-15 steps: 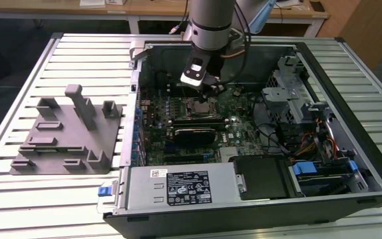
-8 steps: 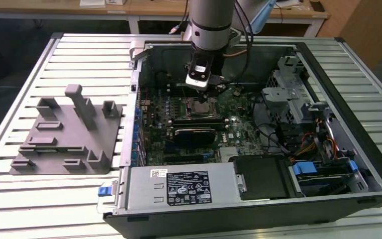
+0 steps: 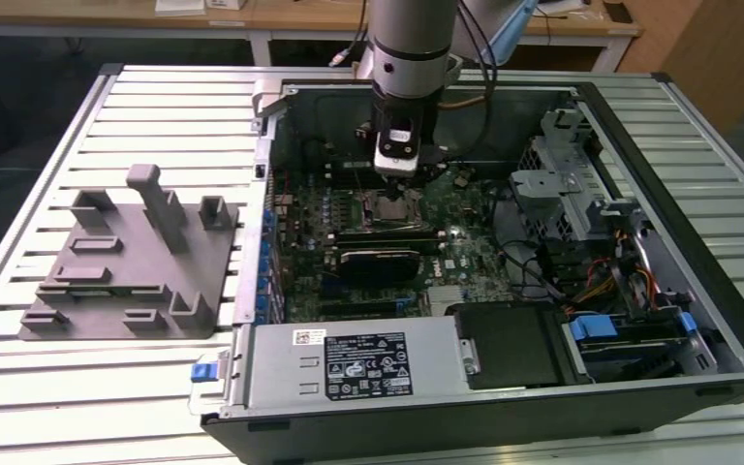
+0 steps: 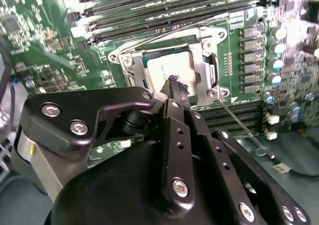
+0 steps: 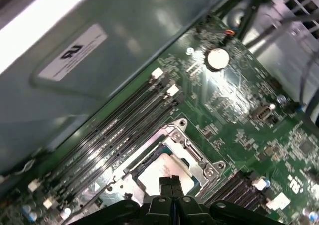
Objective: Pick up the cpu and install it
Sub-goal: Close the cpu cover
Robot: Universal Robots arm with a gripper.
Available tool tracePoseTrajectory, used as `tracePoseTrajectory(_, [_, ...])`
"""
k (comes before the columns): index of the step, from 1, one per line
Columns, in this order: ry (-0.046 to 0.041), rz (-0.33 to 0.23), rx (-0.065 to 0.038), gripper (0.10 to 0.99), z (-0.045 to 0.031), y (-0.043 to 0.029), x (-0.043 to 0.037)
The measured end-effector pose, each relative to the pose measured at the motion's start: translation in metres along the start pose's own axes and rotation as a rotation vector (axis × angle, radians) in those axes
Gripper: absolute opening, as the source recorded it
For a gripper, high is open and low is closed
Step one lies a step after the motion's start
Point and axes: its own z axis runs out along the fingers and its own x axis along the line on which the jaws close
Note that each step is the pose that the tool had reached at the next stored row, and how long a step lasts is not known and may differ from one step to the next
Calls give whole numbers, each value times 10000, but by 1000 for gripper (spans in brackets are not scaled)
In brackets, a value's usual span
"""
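One cpu (image 4: 162, 68) is in sight. It lies flat inside the one metal-framed socket (image 4: 212, 71) on the green motherboard (image 5: 239, 110), with its pale silver top facing up. One gripper (image 5: 169, 180) hangs directly over it. In both wrist views its two black fingers (image 4: 177, 98) are pressed together with nothing between them. Their tips stand over the middle of the cpu's top, either on it or just above it; I cannot tell if they really touch. Just beside the socket runs a row of long memory slots (image 5: 124, 120), and further away on the board sits one round coin battery (image 5: 218, 59). In the exterior view the one arm (image 3: 405, 48) comes down from above into the one open computer case (image 3: 682, 320). One black block (image 3: 375, 260) lies on the board just beside the socket, and one grey labelled box (image 3: 346, 363) fills the near corner of the case. One grey fixture (image 3: 127, 257) rests on the slatted table (image 3: 152, 107) at the exterior view's left of the case, well apart from the gripper.
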Motion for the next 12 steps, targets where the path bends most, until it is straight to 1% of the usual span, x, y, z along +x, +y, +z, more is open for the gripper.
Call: tracePoseTrajectory(12, [43, -2180, -15, 106, 4, 0, 0])
